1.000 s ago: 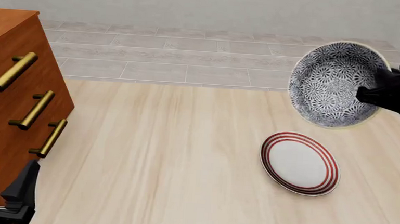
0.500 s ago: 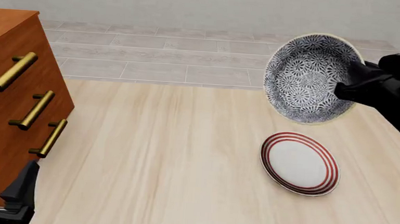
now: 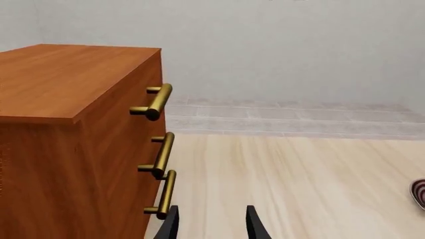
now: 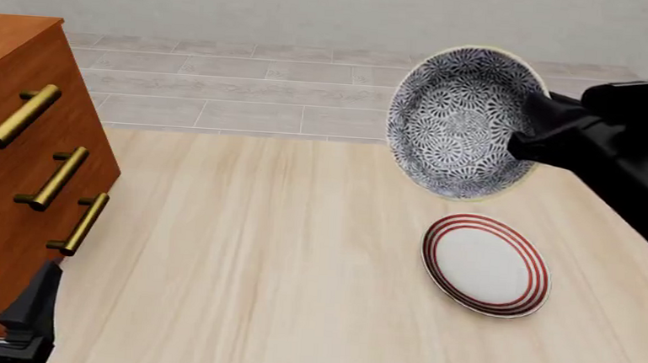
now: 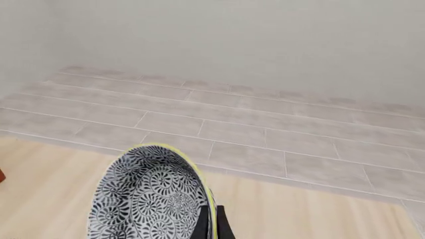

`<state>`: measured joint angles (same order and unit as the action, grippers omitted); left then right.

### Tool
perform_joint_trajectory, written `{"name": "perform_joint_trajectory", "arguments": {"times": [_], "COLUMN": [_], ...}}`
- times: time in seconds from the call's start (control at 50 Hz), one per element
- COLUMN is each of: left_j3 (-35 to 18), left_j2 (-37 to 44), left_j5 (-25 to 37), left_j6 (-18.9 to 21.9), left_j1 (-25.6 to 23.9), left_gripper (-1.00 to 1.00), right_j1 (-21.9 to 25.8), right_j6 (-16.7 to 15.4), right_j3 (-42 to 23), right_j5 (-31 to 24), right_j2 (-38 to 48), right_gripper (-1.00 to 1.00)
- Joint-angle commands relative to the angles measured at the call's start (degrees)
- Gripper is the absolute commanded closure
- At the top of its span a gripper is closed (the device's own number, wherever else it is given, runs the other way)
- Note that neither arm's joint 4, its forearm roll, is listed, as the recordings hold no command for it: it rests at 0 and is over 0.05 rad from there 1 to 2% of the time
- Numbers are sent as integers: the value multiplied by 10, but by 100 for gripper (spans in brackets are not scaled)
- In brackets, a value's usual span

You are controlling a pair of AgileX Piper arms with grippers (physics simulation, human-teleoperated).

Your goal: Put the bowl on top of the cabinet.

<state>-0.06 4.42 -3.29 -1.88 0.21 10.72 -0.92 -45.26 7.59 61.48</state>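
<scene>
Bowl (image 4: 463, 118): held in the air above the tabletop's far right part, tipped so its opening faces the front camera; clear of the tabletop.
Bowl appearance: deep and round, dense dark-blue-and-white floral pattern inside and out, pale cream rim.
Right gripper (image 4: 526, 136): fingers closed narrowly over the bowl's rim on its right side; the black arm enters from the right edge.
Right wrist view: shows the bowl (image 5: 156, 199) at a slant, with the rim pinched between two thin black fingertips (image 5: 201, 225); the front view does not resolve this pinch.
Left gripper (image 4: 6, 305): low at the tabletop's near left corner, just beside the cabinet's lower front; fingers parted with nothing between them.
Left wrist view: shows both fingertips (image 3: 256, 224) apart over bare tabletop, and the cabinet's flat top surface, which the front view cuts off.
Cabinet (image 4: 21, 163): reddish-brown wood at the tabletop's left edge, three brass bar handles (image 4: 54, 178) facing right.
Plate (image 4: 484, 264): white with red rings, flat on the tabletop's right part, below the bowl and apart from it.
Tabletop (image 4: 274, 263): pale wood grain.
</scene>
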Motion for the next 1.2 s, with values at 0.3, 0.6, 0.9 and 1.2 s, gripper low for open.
{"name": "perform_joint_trajectory", "arguments": {"times": [0.3, 0.6, 0.9, 1.2], "left_j3": [0, -1, -1, -1], "left_j2": [-11, -23, -20, -26], "left_j5": [6, 15, 11, 18], "left_j6": [-5, -7, -9, -9], "left_j1": [2, 3, 5, 6], "left_gripper": [-100, -100, -100, -100], "right_j1": [79, 122, 163, 190], "right_j6": [30, 40, 49, 61], "right_j3": [1, 3, 4, -6], "right_j5": [27, 45, 57, 68], "right_j2": [9, 28, 36, 46], "right_gripper": [100, 100, 100, 100]}}
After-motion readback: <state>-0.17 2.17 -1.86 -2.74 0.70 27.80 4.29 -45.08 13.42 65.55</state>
